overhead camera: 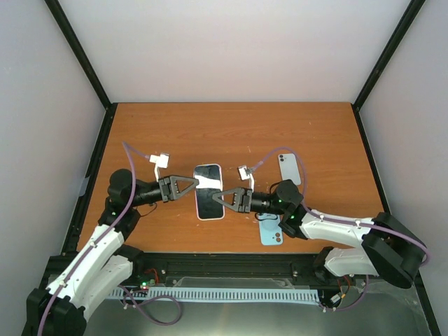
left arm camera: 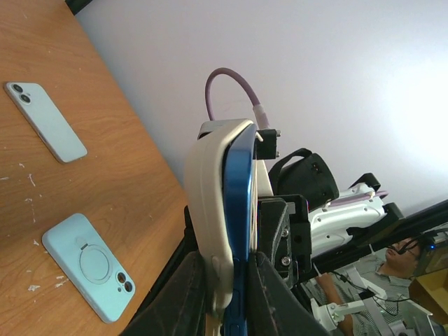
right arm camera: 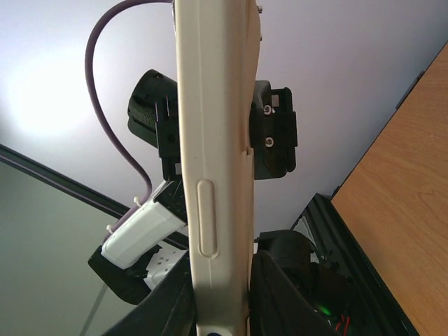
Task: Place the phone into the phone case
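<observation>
Fitting nearly complete: phone [left arm camera: 239, 210] sits mostly inside cream phone case [left arm camera: 208, 210], held aloft.
Both left gripper [overhead camera: 190, 185] and right gripper [overhead camera: 220, 199] clamp the pair; a blue edge stands proud, so a final press seems left.

- Left arm [overhead camera: 91, 260] and right arm [overhead camera: 341, 229] are showing white shells, black joints.
- Purple cables [left arm camera: 227, 71] are arching toward 12 o'clock.
- Left end effector [overhead camera: 198, 187] and right end effector [overhead camera: 214, 199] are looking black, triangular.

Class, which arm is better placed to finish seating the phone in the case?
Left, probably: the left claw straddles the case and the phone edge standing proud of it, so a squeeze could seat it. The right claw grips only case edge.
</observation>
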`<state>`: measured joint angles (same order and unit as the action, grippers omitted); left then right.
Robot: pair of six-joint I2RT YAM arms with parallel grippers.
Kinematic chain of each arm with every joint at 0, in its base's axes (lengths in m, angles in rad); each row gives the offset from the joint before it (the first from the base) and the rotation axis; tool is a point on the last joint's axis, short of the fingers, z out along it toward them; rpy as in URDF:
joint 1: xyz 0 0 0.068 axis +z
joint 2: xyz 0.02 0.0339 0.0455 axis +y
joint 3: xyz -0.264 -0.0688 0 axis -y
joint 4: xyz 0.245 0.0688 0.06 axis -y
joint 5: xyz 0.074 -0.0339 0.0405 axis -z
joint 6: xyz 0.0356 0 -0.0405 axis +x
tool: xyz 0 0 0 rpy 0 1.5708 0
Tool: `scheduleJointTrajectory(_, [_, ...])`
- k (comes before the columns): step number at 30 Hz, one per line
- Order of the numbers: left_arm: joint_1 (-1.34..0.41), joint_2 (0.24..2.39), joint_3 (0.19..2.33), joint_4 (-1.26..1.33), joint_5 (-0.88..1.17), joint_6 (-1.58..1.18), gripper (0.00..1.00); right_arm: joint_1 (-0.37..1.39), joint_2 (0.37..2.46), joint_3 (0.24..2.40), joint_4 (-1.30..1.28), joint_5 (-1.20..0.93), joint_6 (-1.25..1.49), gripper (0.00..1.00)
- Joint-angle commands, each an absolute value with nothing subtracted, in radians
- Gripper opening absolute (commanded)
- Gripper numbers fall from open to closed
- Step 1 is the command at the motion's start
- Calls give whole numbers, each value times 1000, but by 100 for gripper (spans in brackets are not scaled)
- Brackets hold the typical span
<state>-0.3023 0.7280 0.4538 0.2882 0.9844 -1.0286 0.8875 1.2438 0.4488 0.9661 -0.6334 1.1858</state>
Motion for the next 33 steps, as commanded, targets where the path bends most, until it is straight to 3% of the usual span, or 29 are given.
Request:
scheduleJointTrajectory(1, [-303,700,504,272,973,-979,1,898,1201,468,980,-651,1136,20])
scheduleJointTrajectory(2, [-304,697,508,262,973,-973,3,900,1197,470,970,-652,1127,20])
scheduleJointTrajectory(7, [-304,686,532,218,974,-956,45,904,1168,474,953,-671,1095,19])
scheduleJointTrajectory(11, [-304,689,541,222,977,-956,53,911,1154,482,928,-702,1064,19])
scheduleJointTrajectory(18, [-304,701,557,225,976,-937,44,918,1162,484,920,-725,1052,18])
scheduleJointTrajectory(25, [-304,709,569,197,967,-907,2,918,1175,482,938,-729,1059,19])
scheduleJointTrajectory(33, [-303,728,636,39,923,-816,0,918,1176,486,924,-693,1066,25])
